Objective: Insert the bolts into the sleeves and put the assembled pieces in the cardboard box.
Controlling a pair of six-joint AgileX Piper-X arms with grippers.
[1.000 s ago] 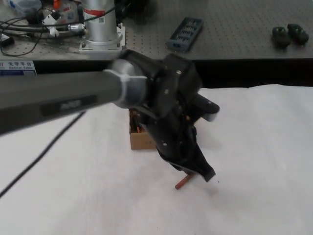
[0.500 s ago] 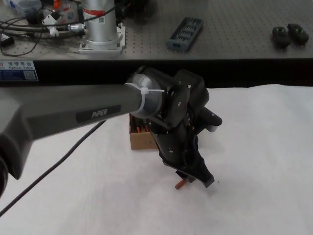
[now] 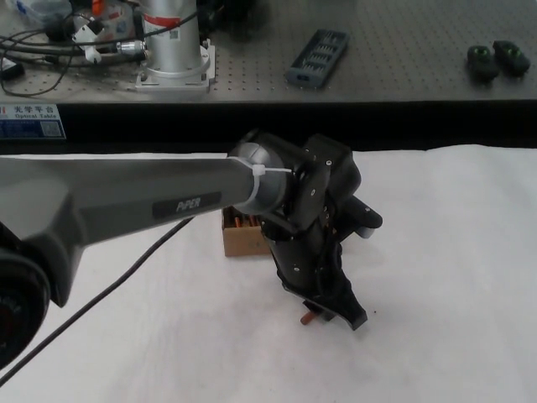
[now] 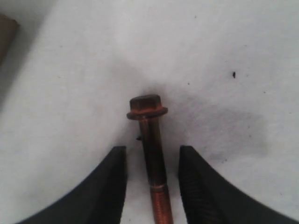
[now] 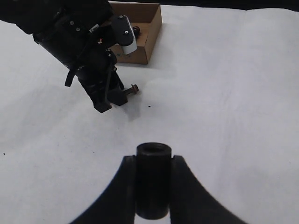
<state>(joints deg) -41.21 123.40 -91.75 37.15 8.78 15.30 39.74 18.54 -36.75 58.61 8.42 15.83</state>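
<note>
Hanging low over the white cloth [image 3: 453,294], your left gripper [image 3: 331,312] is sitting with its fingers apart, one on each side of a copper-coloured bolt [image 4: 149,140]. The left wrist view is showing a gap between each finger [image 4: 112,186] and the shank, so nothing is being clamped. The bolt is lying flat on the cloth, its flanged head poking out past the fingertips, just near of the cardboard box [image 3: 239,242] and slightly to its right. The box is holding more copper-coloured pieces (too small for you to count).

Your right gripper [image 5: 153,186] is pinching a black sleeve [image 5: 153,175] upright between its two fingers, open bore upward, above the cloth and well apart from the bolt and the box.

On writing: the left arm [image 3: 134,201] is carrying white lettering on a dark strip [image 3: 186,204], and a blue-and-white label [image 3: 29,117] is sticking to the front edge of the far perforated bench at the left. On that bench, a silver post [image 3: 172,42] is standing at the far left, a blue-grey case [image 3: 317,55] is lying near the middle, and two dark knobs [image 3: 499,59] are sitting at the far right.
</note>
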